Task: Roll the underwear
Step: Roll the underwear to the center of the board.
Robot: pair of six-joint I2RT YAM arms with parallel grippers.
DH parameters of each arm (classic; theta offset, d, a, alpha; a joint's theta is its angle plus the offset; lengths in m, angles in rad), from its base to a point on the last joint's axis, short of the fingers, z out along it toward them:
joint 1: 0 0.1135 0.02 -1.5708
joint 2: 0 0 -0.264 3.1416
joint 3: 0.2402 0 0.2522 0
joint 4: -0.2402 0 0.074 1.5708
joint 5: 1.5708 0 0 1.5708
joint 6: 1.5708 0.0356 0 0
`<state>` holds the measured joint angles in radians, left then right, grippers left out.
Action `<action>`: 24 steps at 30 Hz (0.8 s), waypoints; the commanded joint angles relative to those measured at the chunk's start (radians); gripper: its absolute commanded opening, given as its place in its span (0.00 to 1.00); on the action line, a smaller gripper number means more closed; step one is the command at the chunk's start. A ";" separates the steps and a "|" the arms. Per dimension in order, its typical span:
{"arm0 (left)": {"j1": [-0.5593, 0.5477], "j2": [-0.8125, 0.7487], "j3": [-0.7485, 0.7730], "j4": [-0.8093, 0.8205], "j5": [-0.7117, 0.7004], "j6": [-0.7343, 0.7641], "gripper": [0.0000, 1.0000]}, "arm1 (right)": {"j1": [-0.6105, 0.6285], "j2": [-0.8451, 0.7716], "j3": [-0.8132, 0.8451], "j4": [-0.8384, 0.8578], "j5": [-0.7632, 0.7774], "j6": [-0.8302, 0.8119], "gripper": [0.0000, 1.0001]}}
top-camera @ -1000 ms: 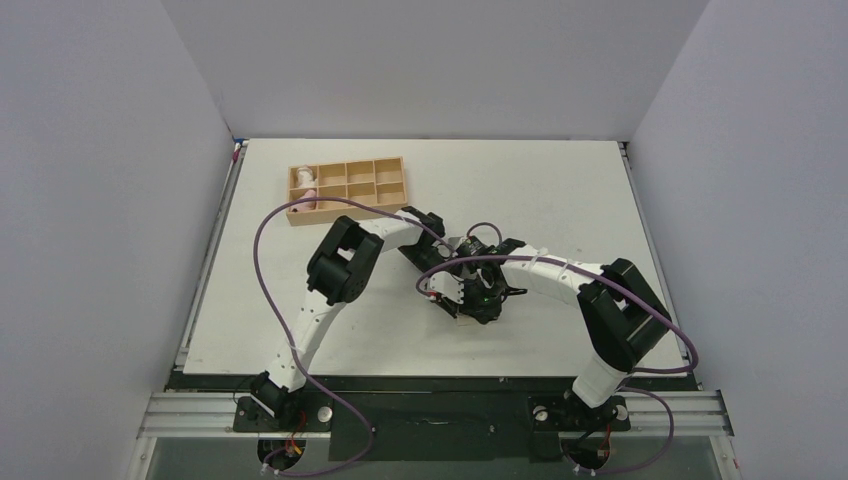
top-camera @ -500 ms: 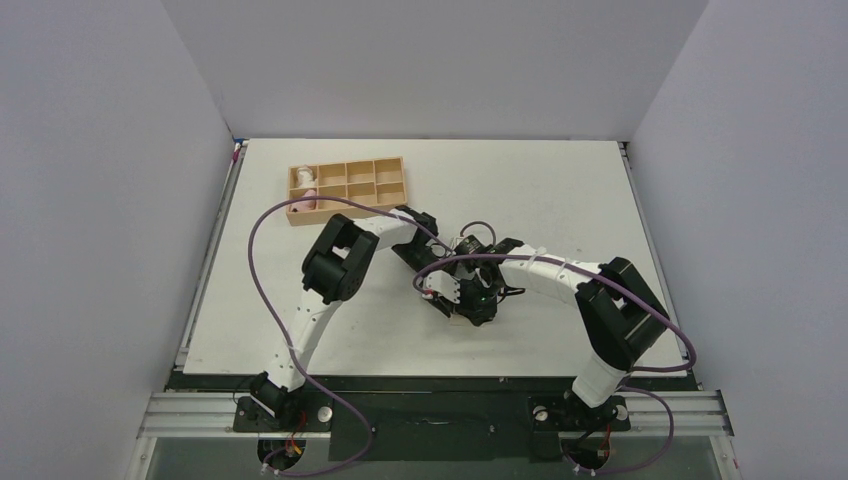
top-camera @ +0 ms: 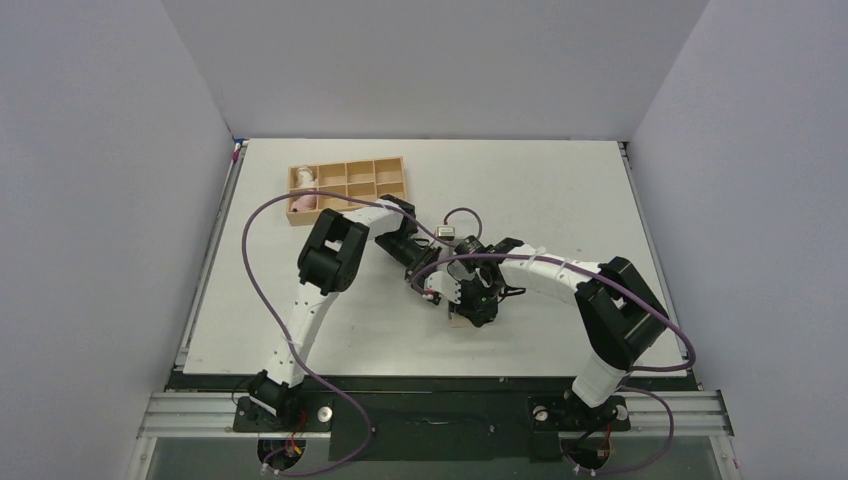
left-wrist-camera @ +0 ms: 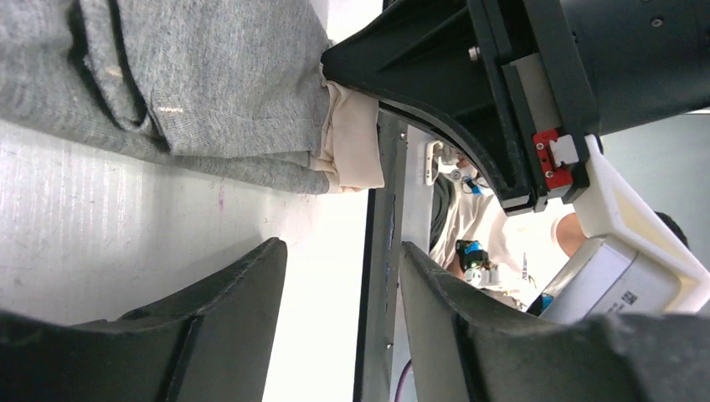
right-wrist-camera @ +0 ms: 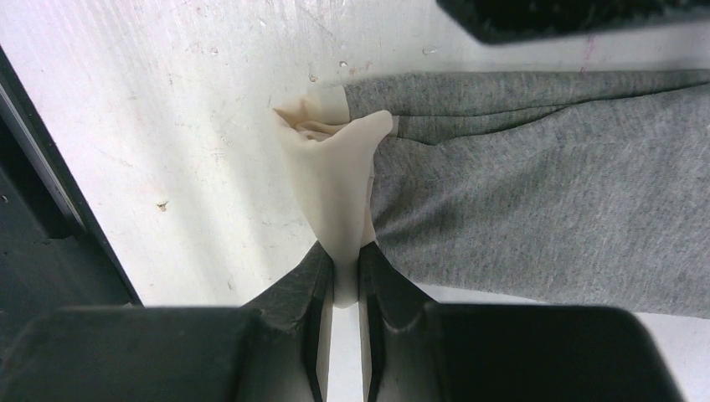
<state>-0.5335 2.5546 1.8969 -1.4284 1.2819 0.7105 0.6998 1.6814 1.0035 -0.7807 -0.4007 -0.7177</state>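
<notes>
The underwear (right-wrist-camera: 536,218) lies on the table (right-wrist-camera: 167,126), grey across the right of the right wrist frame — the right gripper (right-wrist-camera: 342,270), lower centre, is clamped on its beige strip. The left gripper (left-wrist-camera: 343,251) stands apart, empty — garment upper left

My arms meet near the middle of the table (top-camera: 560,190), with my left gripper (left-wrist-camera: 343,276) just left of and behind my right gripper (right-wrist-camera: 345,264). The underwear (right-wrist-camera: 544,209) lies folded on the table under the two of them. Its edge strip (right-wrist-camera: 335,184) runs in between my right fingers. My left fingers stand just short of the underwear, apart from it, with bare table under their gap. The compartment tray (top-camera: 360,182) sits at the far left, behind my left arm. It holds one cloth roll (top-camera: 302,178) in its leftmost rear compartment and a second roll (top-camera: 303,201) just before it.
</notes>
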 commanded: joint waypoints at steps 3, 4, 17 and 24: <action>0.048 -0.007 -0.037 -0.142 0.031 0.204 0.46 | -0.010 0.053 -0.017 -0.078 0.006 0.015 0.00; 0.064 -0.031 -0.052 -0.110 0.029 0.195 0.46 | -0.010 0.054 -0.014 -0.078 0.005 0.016 0.00; 0.206 -0.406 -0.452 0.588 -0.192 -0.342 0.51 | -0.037 0.065 0.027 -0.106 -0.034 0.016 0.00; 0.255 -0.607 -0.595 0.719 -0.291 -0.425 0.52 | -0.075 0.094 0.094 -0.168 -0.094 0.001 0.00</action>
<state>-0.3080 2.0914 1.3663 -0.8623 1.0691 0.3676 0.6449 1.7382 1.0637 -0.8726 -0.4591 -0.7029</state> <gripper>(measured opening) 0.513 0.099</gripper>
